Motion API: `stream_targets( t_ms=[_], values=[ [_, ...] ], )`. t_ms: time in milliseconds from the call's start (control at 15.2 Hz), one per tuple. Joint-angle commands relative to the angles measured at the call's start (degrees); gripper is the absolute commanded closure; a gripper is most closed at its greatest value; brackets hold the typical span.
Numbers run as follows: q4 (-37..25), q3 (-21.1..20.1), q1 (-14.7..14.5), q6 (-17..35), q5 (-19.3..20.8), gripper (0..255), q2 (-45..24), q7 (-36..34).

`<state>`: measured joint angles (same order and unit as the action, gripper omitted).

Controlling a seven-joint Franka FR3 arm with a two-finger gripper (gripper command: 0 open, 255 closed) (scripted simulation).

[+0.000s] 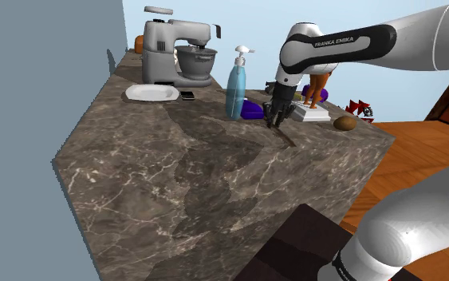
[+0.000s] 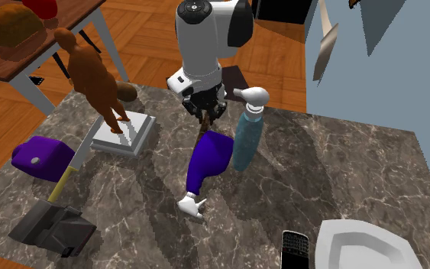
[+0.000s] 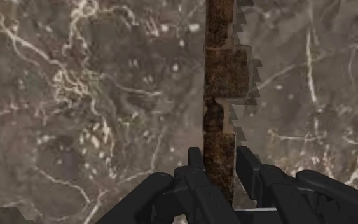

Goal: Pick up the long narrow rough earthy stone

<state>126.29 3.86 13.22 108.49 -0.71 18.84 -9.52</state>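
Seemingly gripper (image 3: 222, 170) clasping long brown stone (image 3: 220, 76), veined counter (image 1: 175, 176), arm (image 1: 338, 40) lettered FRANKA EMIKA

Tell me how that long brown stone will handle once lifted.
The stone looks stiff, being straight and blocky. Its rough faces should resist slipping where the gripper clasps it. Because it is long and narrow, with most of its length beyond the grip, it may tilt or swing. Its flat sides make rolling on the counter unlikely.

Bright, even light falls over the brown veined marble bench (image 1: 214, 184), where broad soft shadows lie in the shoulder view. The wrist view is dimmer; the long rough brown stone (image 3: 220, 76) throws a jagged, stair-stepped shadow just beside itself.
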Motion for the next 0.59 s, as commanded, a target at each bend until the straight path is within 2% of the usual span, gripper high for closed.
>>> stream_targets(
  t_ms=[0, 396, 528],
  values=[
    [0.2, -0.1, -0.1, 0.1, -0.2, 255, -0.1, 0.0],
    [0.2, 0.0, -0.1, 0.0, -0.1, 255, 0.0, 0.1],
    [-1.2, 0.0, -0.1, -1.5, -0.1, 255, 0.1, 0.0]
  ],
)
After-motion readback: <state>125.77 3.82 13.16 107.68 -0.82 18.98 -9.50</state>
